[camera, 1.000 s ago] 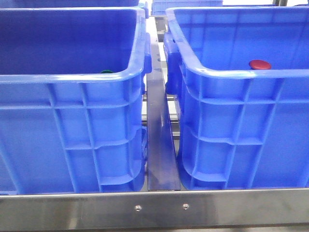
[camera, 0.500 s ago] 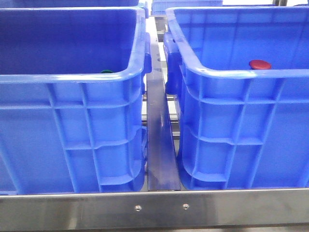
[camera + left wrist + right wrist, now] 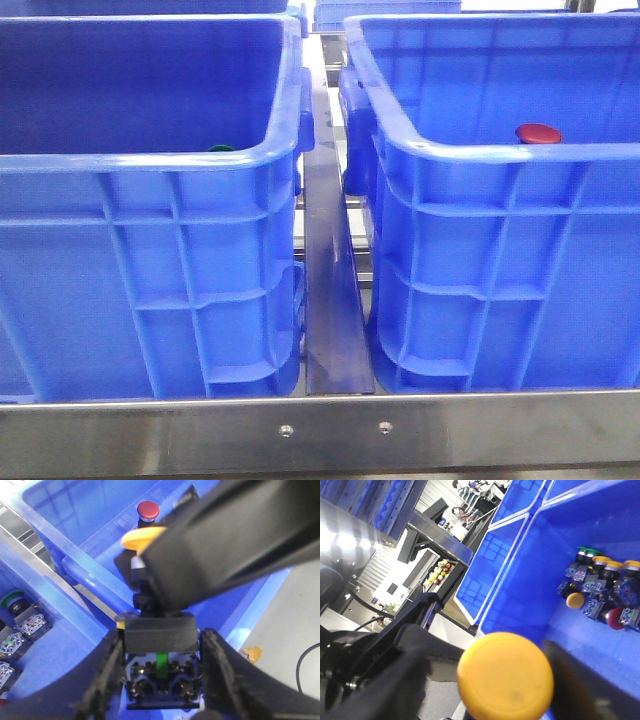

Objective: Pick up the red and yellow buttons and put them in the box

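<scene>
Fingers of your left gripper (image 3: 161, 680) pinched a yellow button (image 3: 142, 539) by its black body, above the box (image 3: 95, 575). Farther in, a red button (image 3: 148, 510) sat on the box floor. Your right gripper (image 3: 485, 680) held another yellow button (image 3: 505, 676), jaws closed on it.

A steel frame rail (image 3: 320, 432) with 2 screws runs across the front, and a steel divider strip (image 3: 333, 300) lies between the crates. A green-capped button (image 3: 221, 149) peeks over the left crate's rim. In the left wrist view, a black cable (image 3: 305, 665) curves over grey floor
</scene>
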